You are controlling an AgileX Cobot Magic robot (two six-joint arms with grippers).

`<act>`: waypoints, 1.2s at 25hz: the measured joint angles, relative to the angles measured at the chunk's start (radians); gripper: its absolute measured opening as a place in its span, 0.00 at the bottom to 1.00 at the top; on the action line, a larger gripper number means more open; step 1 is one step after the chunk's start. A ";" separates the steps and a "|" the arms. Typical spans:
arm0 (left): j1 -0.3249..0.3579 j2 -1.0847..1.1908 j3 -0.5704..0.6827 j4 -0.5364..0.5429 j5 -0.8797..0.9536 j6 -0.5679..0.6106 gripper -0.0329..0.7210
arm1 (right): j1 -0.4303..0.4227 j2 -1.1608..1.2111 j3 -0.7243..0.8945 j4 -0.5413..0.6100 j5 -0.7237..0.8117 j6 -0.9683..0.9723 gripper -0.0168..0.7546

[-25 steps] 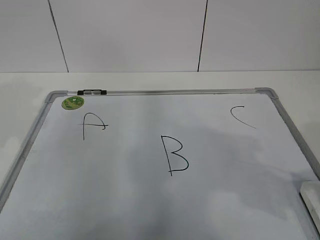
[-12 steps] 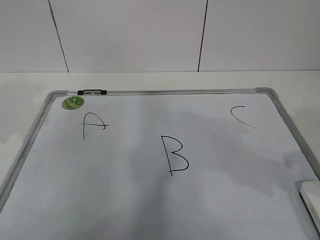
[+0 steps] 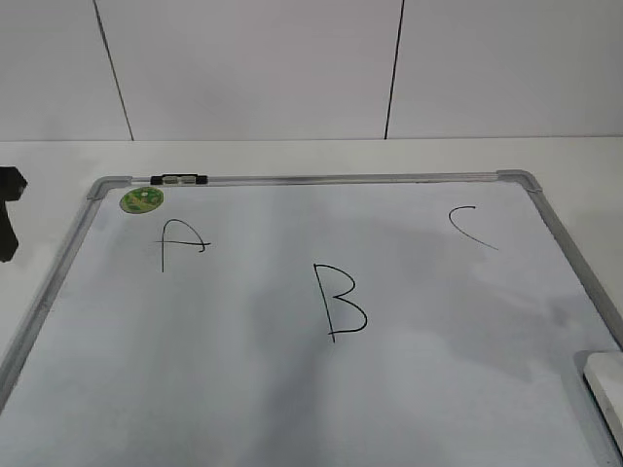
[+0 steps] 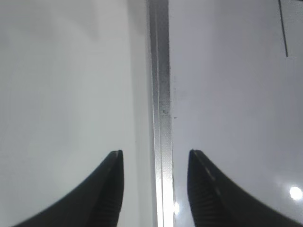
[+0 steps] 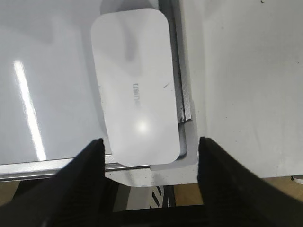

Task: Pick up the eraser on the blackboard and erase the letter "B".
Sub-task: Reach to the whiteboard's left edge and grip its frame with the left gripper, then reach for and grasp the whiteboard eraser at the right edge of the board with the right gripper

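Observation:
The blackboard [image 3: 409, 409] is a white dry-erase board with a silver-grey frame, lying flat. The black letter "B" [image 3: 341, 302] is drawn near its middle. The white eraser [image 3: 605, 384] lies at the board's front right corner, mostly cut off in the exterior view; it shows whole in the right wrist view [image 5: 135, 85]. My right gripper [image 5: 150, 144] is open above the eraser's near end, apart from it. My left gripper [image 4: 155, 156] is open and empty over the board's left frame rail [image 4: 160, 94]; a dark part of it shows at the exterior view's left edge [image 3: 8, 209].
A black "A" [image 3: 180, 243] and a curved "C" [image 3: 469, 226] flank the B. A green round sticker [image 3: 142, 199] and a small black clip [image 3: 179, 179] sit at the back left corner. White table [image 3: 292, 156] surrounds the board; a wall stands behind.
A dark part of the left arm has come into the exterior view at the left edge. The board, letters and eraser have not moved.

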 joint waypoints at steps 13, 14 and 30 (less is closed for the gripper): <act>-0.039 0.216 -0.044 0.060 -0.072 0.006 0.45 | 0.000 0.000 0.000 0.004 0.001 0.000 0.64; -0.039 0.224 -0.044 0.065 -0.084 0.006 0.45 | 0.000 0.000 0.000 0.004 0.001 0.000 0.64; -0.039 0.319 -0.066 0.064 -0.099 0.009 0.35 | 0.000 0.000 0.000 0.004 0.001 0.000 0.64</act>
